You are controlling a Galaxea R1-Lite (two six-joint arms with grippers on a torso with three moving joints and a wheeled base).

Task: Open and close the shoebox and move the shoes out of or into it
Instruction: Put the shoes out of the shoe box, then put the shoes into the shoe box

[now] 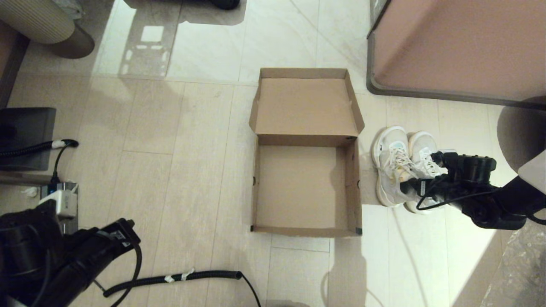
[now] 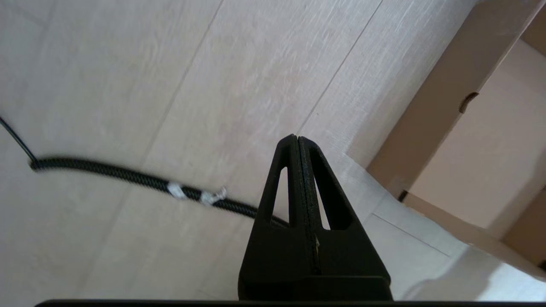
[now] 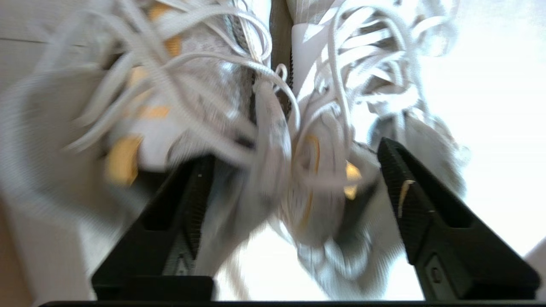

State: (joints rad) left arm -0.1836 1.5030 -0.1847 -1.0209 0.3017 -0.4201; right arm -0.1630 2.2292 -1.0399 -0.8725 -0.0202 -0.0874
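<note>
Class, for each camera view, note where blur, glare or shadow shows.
Head view: window glare on the glossy tiles beyond the shoebox. Left wrist view: the cable is smeared. Right wrist view: the shoes are blurred between the right gripper fingers, background washed out.

The shoebox (image 1: 305,187) is plain brown cardboard and sits open on the floor, its hinged lid (image 1: 306,106) folded back flat on the far side and its inside bare. The shoes (image 1: 403,166), a pair of chunky white lace-up sneakers, stand upright side by side just beside the box's right wall, toes pointing away.
</note>
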